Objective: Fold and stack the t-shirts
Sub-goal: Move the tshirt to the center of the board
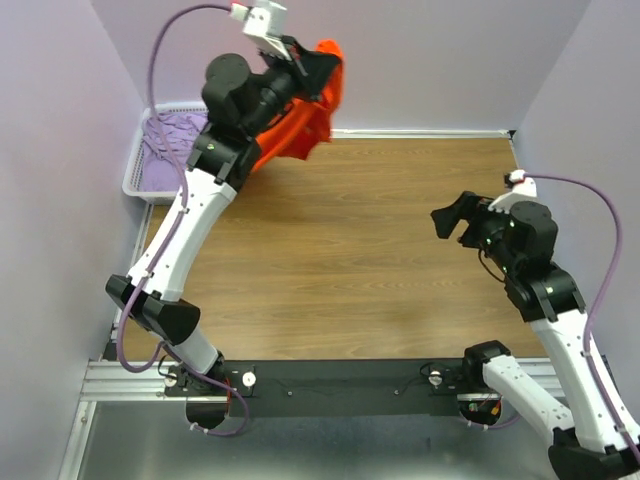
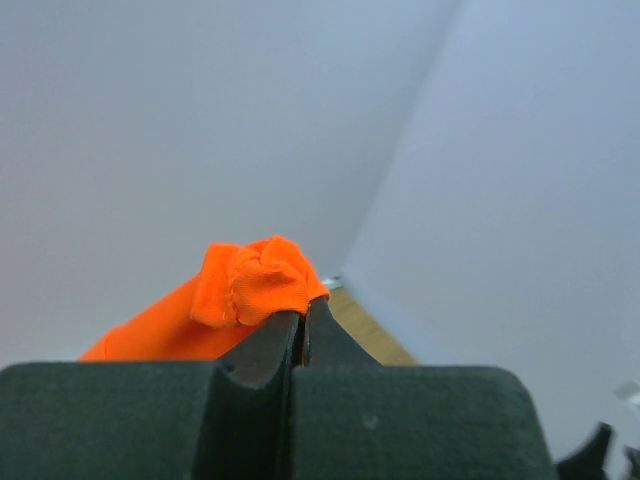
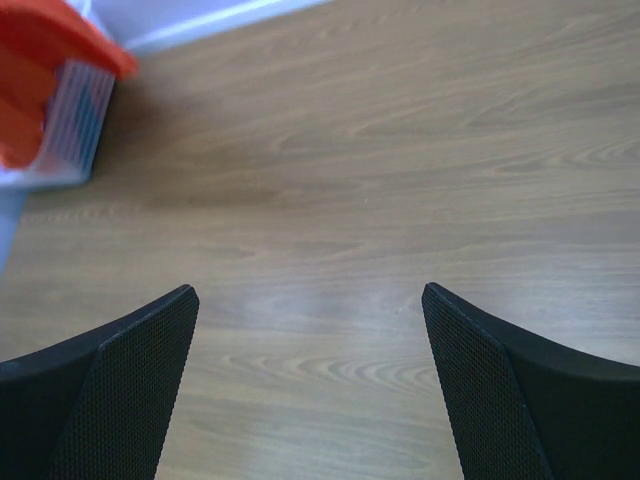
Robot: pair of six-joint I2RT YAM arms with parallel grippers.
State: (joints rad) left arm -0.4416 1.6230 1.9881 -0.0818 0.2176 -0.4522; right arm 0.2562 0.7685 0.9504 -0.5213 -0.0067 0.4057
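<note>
One small bunch of cloth is all that holds the orange t-shirt [image 1: 300, 125] up: the left gripper [image 1: 322, 60] has its fingers closed on a crumpled knot of it, seen in the left wrist view as a wad poking just above the pinched tips, while the rest hangs in the air at the far left of the table [image 1: 380, 260], its lower folds near the white basket [image 1: 135, 185]. So thin a bite could slip under the garment's own weight, and the shirt would likely drop in a heap, perhaps back over the basket rim. The hanging hem might also snag on the lattice wall if the arm swings sideways before rising clear. The lilac t-shirt [image 1: 175, 140] lies rumpled inside the basket. The right gripper [image 1: 450, 220] hovers well apart over bare wood, fingers spread wide and holding nothing, too far off to catch or spread a falling edge.
</note>
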